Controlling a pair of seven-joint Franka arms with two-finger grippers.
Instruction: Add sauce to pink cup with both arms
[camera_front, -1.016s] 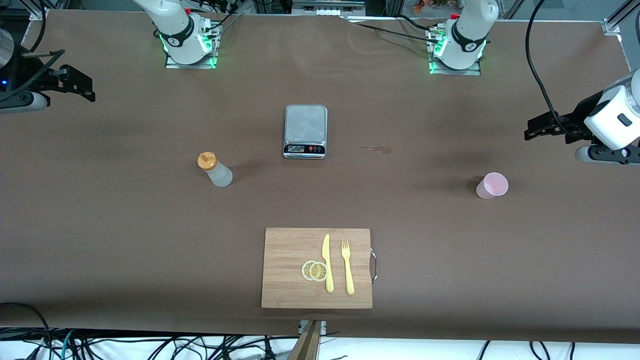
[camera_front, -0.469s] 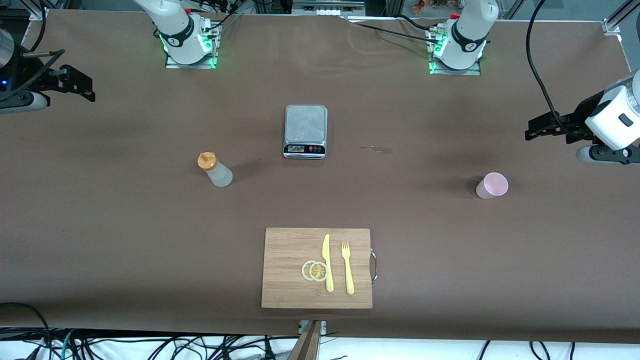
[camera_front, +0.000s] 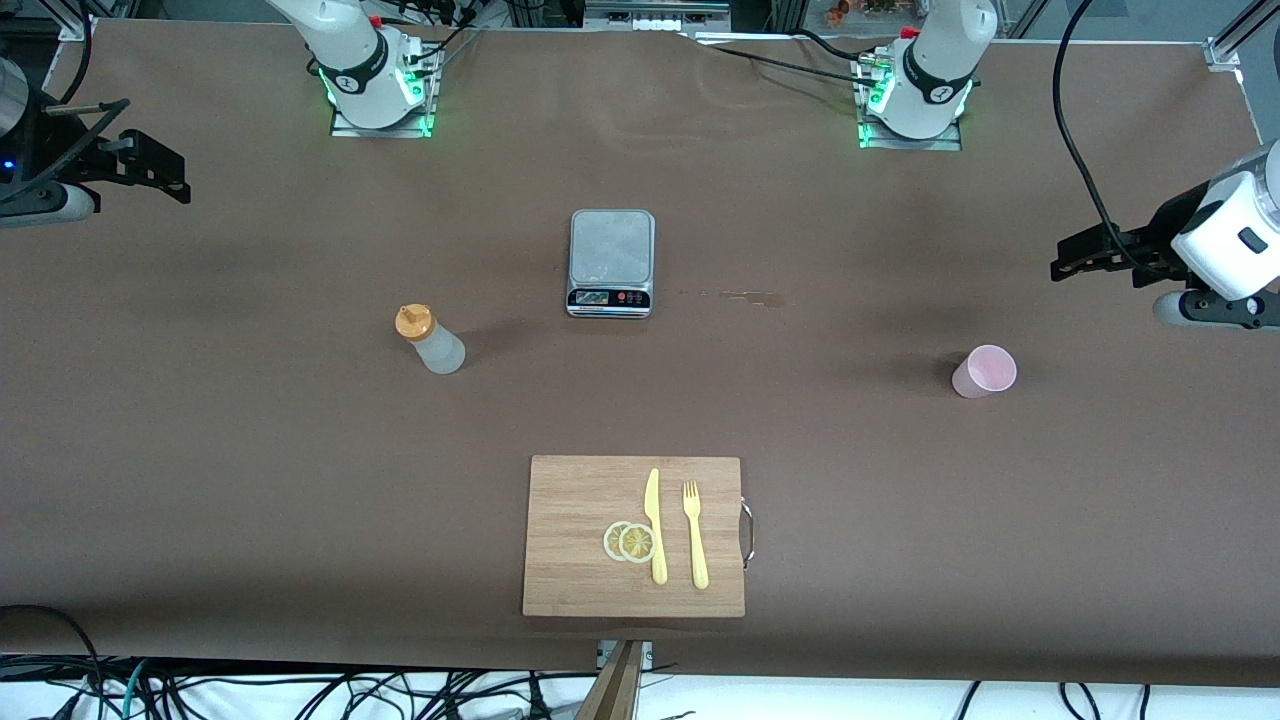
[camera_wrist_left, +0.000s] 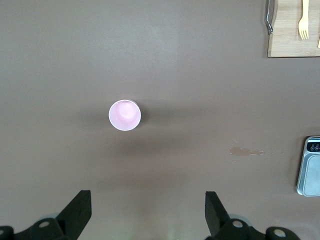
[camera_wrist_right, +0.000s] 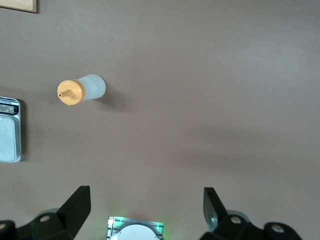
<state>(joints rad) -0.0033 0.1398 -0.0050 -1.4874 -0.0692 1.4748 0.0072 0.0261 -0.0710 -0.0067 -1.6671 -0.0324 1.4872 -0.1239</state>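
Sauce bottle (camera_front: 430, 339) stands upright on the brown surface (camera_front: 250, 440), toward the right arm's end, orange cap on top, nothing touching it. Pink cup (camera_front: 984, 371) stands upright, mouth up, toward the left arm's end, well apart from the bottle, also untouched; looks empty in the left wrist view (camera_wrist_left: 124, 115).

Between them, farther from the front camera, sits a kitchen scale (camera_front: 611, 262), with a small stain (camera_front: 745, 296) on the surface beside it toward the cup. Nearer the front camera lies a wooden cutting board (camera_front: 580, 500) carrying two lemon slices (camera_front: 630, 541), a yellow knife (camera_front: 655, 526) and a yellow fork (camera_front: 694, 533), side by side.

Left pincer (camera_front: 1095, 252) hangs in the air over the left arm's end of the surface, fingers (camera_wrist_left: 79, 210) spread wide apart, holding nothing. Right pincer (camera_front: 150, 168) hangs over the right arm's end, fingers (camera_wrist_right: 77, 205) also wide apart, holding nothing. Both well clear of bottle and cup.
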